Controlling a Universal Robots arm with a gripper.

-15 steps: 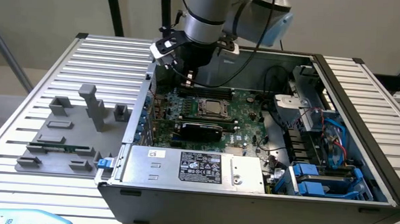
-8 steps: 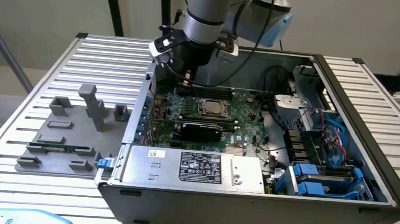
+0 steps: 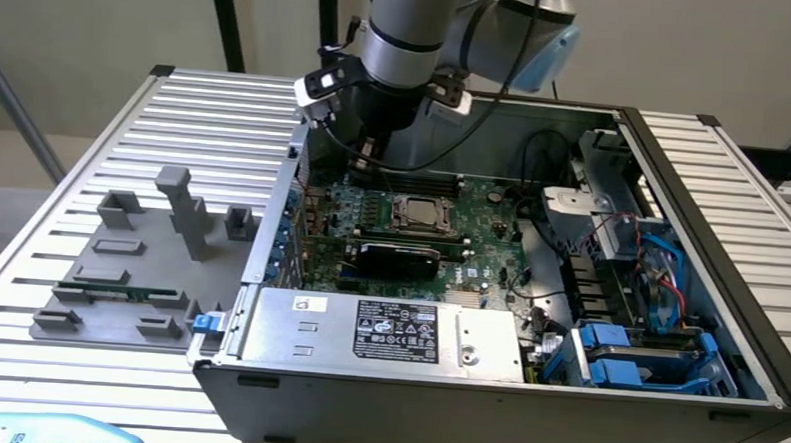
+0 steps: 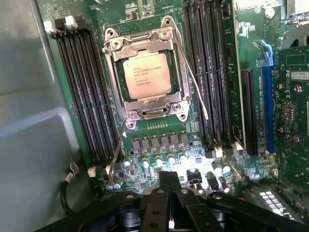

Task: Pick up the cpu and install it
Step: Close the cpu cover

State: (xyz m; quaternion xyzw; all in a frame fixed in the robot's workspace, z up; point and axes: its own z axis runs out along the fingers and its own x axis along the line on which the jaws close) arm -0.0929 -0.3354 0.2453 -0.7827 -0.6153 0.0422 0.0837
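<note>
- The cpu (image 4: pixel 146 75), a small flat square chip with a silvery-grey metal top and a tan rim, is seen lying flat inside the dark square metal-framed socket (image 4: pixel 141 41) of the green circuit board (image 4: pixel 159 133), within the open grey computer case (image 3: pixel 717 196).
- The black gripper (image 4: pixel 170 176) is held above the board, near the socket but apart from the chip; its fingers are pressed together and nothing is pinched between them.
- The placing of the chip is judged to be done, since it sits square within the frame; the step in hand is judged to belong to the end of the installation.
- Two thin wire levers (image 4: pixel 193 77) are seen slanting beside the frame; whether they are latched cannot be told.
- Any further motion is judged to call for a path kept clear of those levers and of the long black memory slots (image 4: pixel 84 87).
</note>
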